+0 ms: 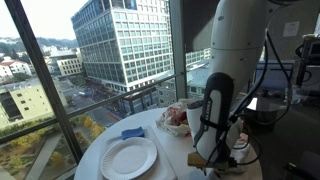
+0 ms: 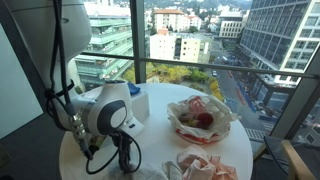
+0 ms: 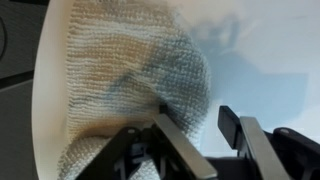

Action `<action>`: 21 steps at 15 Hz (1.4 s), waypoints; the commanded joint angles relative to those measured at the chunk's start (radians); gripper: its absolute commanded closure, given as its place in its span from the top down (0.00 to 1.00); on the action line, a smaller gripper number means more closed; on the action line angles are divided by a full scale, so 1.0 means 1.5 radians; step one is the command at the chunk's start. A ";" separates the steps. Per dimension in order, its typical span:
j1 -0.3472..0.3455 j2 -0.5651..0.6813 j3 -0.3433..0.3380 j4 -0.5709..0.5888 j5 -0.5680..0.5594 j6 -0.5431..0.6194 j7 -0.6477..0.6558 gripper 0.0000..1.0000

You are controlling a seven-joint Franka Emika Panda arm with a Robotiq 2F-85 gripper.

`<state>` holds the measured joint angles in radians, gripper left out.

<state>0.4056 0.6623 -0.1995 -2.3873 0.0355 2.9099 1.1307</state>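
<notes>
Knitted cloth [image 3: 130,70] bunched ahead of and partly between half-open jaws of gripper [image 3: 205,135], not clamped, clear only in wrist view, exterior view adding white plate [image 1: 128,158] just beside jaws, plastic bag [image 1: 172,124] beyond.

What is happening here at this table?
A robot arm's gripper is down on a round white table by the window, working on a grey knitted cloth. Its fingers stand on either side of a fold of the cloth; whether they pinch it yet is unclear. A paper plate lies untouched nearby.
</notes>
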 commanded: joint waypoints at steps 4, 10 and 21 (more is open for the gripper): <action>0.043 -0.004 -0.033 -0.023 0.008 0.018 0.034 0.05; 0.088 -0.027 -0.088 -0.036 -0.009 0.010 0.057 0.01; 0.286 -0.052 -0.319 0.054 -0.126 -0.028 0.113 0.01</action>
<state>0.7858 0.5815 -0.6299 -2.3546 -0.1138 2.8981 1.2677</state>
